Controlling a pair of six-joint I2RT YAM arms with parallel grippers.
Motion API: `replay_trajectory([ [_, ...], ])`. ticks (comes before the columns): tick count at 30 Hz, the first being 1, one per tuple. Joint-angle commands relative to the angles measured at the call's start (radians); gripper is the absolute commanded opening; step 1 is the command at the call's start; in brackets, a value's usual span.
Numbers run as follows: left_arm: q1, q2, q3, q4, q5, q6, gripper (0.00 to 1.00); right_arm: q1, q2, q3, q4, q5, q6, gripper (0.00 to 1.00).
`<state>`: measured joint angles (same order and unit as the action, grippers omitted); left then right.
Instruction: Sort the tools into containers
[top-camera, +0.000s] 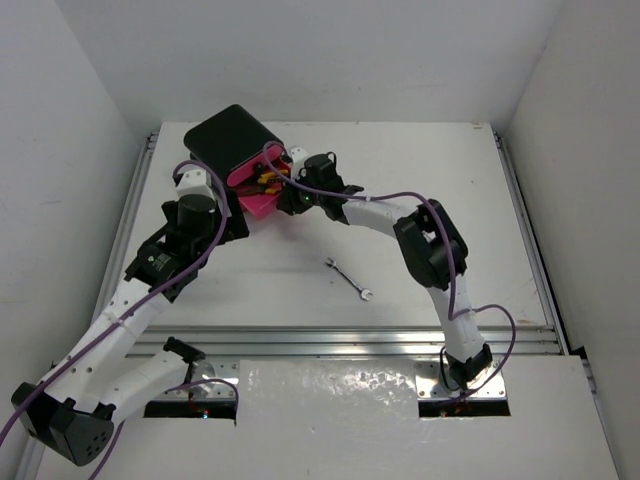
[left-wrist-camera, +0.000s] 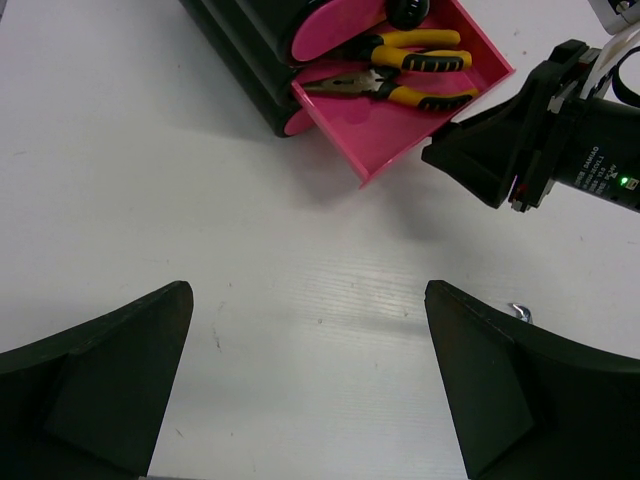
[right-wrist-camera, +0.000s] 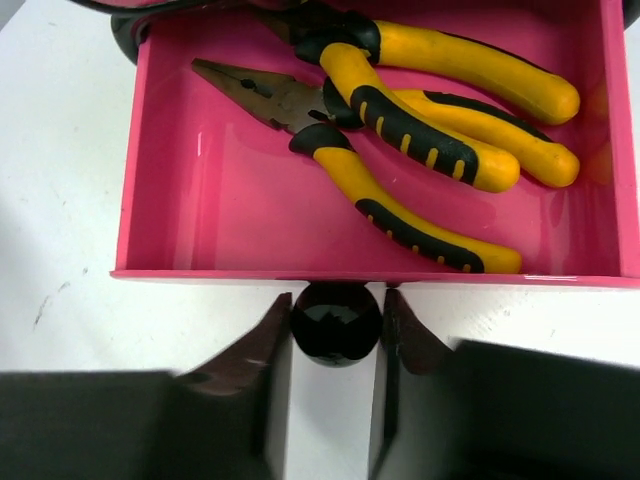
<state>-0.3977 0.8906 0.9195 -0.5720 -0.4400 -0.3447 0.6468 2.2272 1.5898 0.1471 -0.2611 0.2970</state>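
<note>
Two yellow-and-black pliers (right-wrist-camera: 400, 120) lie in the pulled-out pink drawer (right-wrist-camera: 220, 215) of the shiny black box (top-camera: 232, 140), far left. The right arm (top-camera: 430, 250) bends left, and the right gripper (right-wrist-camera: 335, 312) pinches the drawer's round black knob (right-wrist-camera: 336, 330). The left gripper (left-wrist-camera: 310, 385) hangs nearby, fingers wide apart. A thin silver wrench (top-camera: 348, 279) lies on the white table (top-camera: 450, 190).

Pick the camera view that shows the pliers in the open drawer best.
Right wrist: both pliers fill the frame, noses and grips sharp. Left wrist shows them smaller, partly hidden by the upper drawer. Top external gives only yellow flecks.
</note>
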Motion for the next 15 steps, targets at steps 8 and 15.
replay_trajectory([
  [8,0.013,0.004,-0.002,0.035,0.011,0.013,1.00,0.016,0.041,0.116,0.143,-0.038,0.037,0.41],
  [15,0.013,0.010,-0.004,0.037,0.018,0.015,1.00,0.016,0.107,0.165,0.189,-0.030,0.080,0.44],
])
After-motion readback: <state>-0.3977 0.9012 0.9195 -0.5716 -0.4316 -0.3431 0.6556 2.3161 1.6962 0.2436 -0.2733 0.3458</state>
